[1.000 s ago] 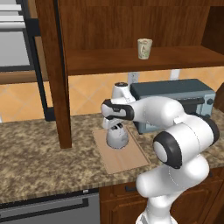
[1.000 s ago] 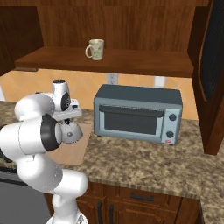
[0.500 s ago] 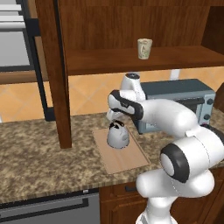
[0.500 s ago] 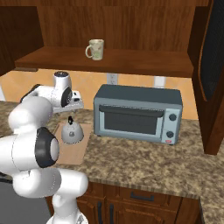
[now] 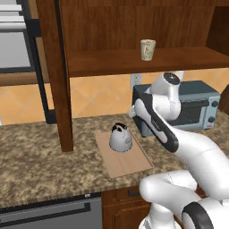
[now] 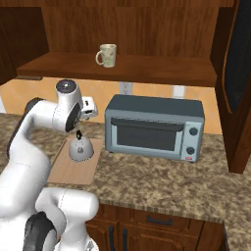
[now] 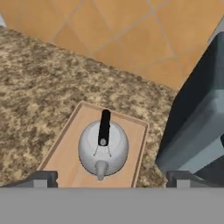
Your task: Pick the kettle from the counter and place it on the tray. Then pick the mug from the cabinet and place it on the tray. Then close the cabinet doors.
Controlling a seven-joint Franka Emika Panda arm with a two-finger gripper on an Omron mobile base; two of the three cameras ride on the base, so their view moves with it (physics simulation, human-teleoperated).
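Silver kettle (image 7: 103,151) upright on tray (image 7: 65,151), below spread jaws, untouched.

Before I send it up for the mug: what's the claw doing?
Claw: open, holding nothing; the kettle sits free on the tray below it.

The kettle (image 5: 120,137) stands on the tray (image 5: 129,160), toward its far end. The tray lies on the table (image 5: 40,165), just left of the toaster oven (image 6: 154,127), which sits at the table's far side against the wall. Above them, the mug (image 6: 107,55) stands on the cabinet (image 5: 107,27) shelf, up and to the right of the kettle. An open door (image 5: 57,80) hangs left of the tray, another (image 6: 238,83) far right. The pincer (image 7: 111,178) hangs above the kettle, apart from it.
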